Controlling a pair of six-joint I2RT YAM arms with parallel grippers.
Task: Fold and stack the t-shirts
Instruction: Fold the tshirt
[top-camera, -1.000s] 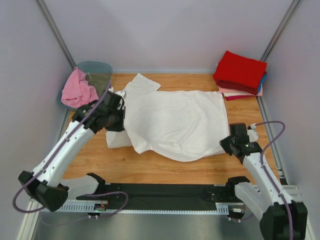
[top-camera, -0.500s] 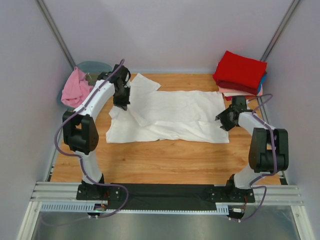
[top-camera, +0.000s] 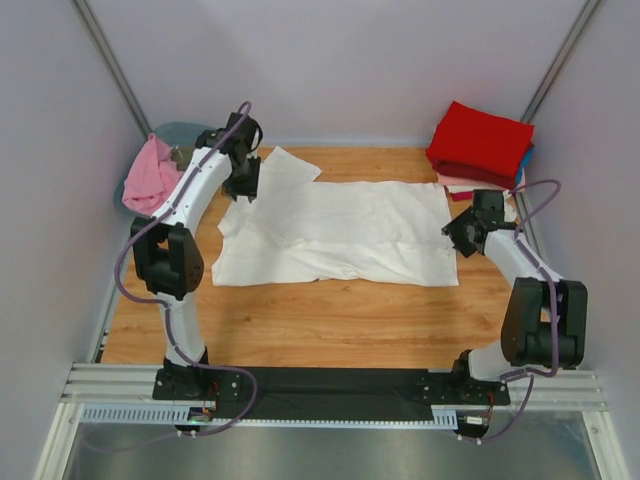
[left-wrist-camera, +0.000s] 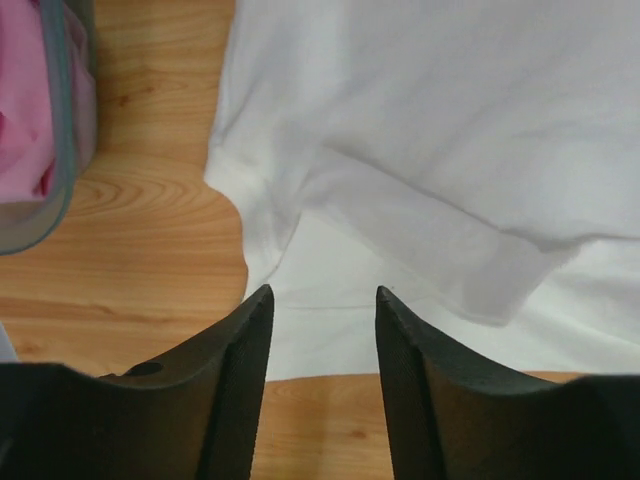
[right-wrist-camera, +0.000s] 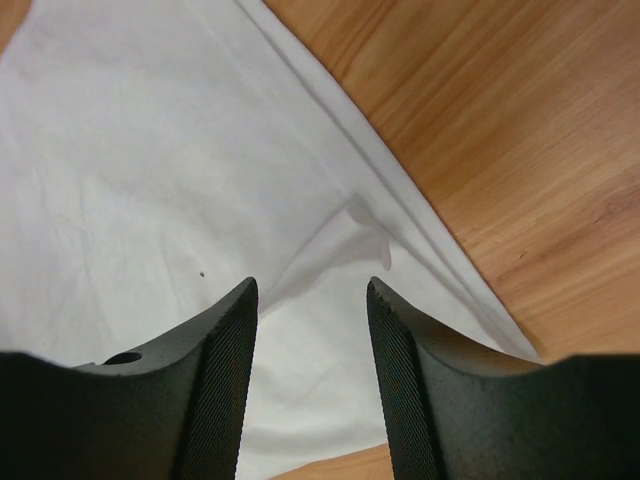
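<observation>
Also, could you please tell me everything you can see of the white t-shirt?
The white t-shirt is plain, soft and cotton-like, with no print. It lies flat across the middle of the wooden table, lightly wrinkled, one layer doubled over another, a short sleeve sticking out towards the far left. The left pincer and right pincer stand open at its two ends, gripping nothing.

Only slivers of blue t-shirt (top-camera: 527, 156) and peach t-shirt (top-camera: 456, 184) showing beneath red t-shirt (top-camera: 480, 140), tub (top-camera: 186, 129) partly hidden behind pink t-shirt (top-camera: 150, 176), white t-shirt (left-wrist-camera: 430, 130) cropped by both wrist views' edges
</observation>
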